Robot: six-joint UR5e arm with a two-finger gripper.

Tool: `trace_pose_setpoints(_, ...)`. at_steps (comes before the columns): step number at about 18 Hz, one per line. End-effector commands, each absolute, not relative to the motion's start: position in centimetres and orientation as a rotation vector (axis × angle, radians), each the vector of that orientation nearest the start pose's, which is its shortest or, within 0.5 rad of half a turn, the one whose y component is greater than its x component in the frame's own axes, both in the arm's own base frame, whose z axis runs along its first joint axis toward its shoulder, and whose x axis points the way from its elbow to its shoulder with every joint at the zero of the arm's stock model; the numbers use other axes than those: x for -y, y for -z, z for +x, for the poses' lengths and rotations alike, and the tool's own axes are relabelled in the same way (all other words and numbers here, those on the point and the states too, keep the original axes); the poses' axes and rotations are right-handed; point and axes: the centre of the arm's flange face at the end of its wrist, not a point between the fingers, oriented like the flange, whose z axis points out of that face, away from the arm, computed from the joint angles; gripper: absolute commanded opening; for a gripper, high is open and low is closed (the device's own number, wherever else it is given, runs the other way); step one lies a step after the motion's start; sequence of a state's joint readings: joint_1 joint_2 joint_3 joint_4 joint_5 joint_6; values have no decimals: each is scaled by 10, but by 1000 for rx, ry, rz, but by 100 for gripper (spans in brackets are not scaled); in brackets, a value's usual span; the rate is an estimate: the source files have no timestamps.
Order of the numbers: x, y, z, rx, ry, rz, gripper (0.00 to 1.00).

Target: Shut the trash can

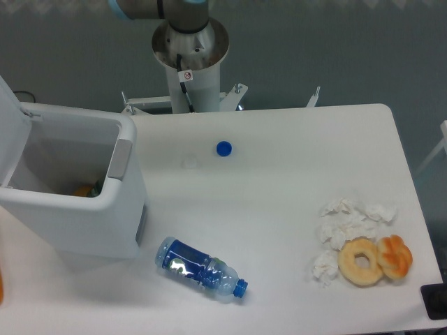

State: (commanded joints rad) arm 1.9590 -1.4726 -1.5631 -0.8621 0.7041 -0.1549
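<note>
Trash can open at the left of the desk; pincer out of frame.

The trash can (84, 209) stands at the left end of the white desk (293, 181), its lid (12, 129) raised at the far left edge of the view and the cavity open, with something orange low inside. By its look it is stiff, light, smooth plastic; the lid probably swings freely on its hinge, so a push on its upper outer face seems better than a grip, kept gentle lest the body slide on the slick top. The grey latch panel (122, 159) sits on the right rim. The pincer is not in view, so its state cannot be told; only the arm's pedestal (190, 59) shows. A water bottle (201, 269) lies close beside the can; a blue cap (223, 148), crumpled tissues (346, 223) and doughnuts (374, 259) lie farther off.
</note>
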Motion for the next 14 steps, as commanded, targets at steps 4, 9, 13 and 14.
trace_pose_setpoints(4,-521,-641,31,140,896,-2171,100)
trace_pose_setpoints(9,-538,-627,37,100,906,-2194,100)
trace_pose_setpoints(13,-546,-619,41,86,915,-2204,100)
trace_pose_setpoints(14,-548,-618,41,84,916,-2207,100)
